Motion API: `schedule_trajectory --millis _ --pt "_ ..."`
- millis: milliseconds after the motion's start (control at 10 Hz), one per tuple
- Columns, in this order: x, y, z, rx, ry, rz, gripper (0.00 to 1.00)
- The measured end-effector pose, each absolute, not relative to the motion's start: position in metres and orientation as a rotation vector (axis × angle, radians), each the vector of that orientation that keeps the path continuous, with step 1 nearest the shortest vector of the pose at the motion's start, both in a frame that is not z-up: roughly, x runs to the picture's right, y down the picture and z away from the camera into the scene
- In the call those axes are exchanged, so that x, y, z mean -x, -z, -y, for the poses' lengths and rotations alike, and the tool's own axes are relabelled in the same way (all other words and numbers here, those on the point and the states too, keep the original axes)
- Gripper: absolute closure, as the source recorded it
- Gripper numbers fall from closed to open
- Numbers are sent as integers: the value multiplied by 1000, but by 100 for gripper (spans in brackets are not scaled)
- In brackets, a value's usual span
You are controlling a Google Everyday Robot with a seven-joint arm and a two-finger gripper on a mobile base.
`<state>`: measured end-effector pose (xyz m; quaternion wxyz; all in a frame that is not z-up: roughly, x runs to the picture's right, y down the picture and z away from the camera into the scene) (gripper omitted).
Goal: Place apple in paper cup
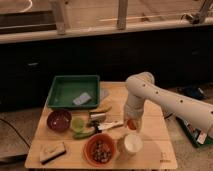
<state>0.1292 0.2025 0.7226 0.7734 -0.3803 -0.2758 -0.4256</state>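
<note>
On the wooden bench (pixel 157 141), the paper cup (pixel 131 145) stands near the front edge, nothing red in it. Just above it, the pincer (pixel 132 125) is clenched on the apple (pixel 130 123). Pickup looks done; lowering and release remain.

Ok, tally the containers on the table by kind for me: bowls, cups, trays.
Bowls: 2 (maroon bowl, orange bowl)
Cups: 2 (small green cup, paper cup)
Trays: 1 (green tray)
Total: 5
The gripper, shut on the apple, shows just above the paper cup in the view.
</note>
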Motion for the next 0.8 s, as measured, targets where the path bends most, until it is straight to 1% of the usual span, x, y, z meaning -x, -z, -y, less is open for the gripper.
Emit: schedule_trajectory --millis 400,500,600,800 --pt "-124 -712 -219 829 940 615 96" --pt "-124 -711 -222 831 939 617 91" --pt "-122 -709 -227 832 940 619 80" --pt "-118 -706 -233 837 946 621 79"
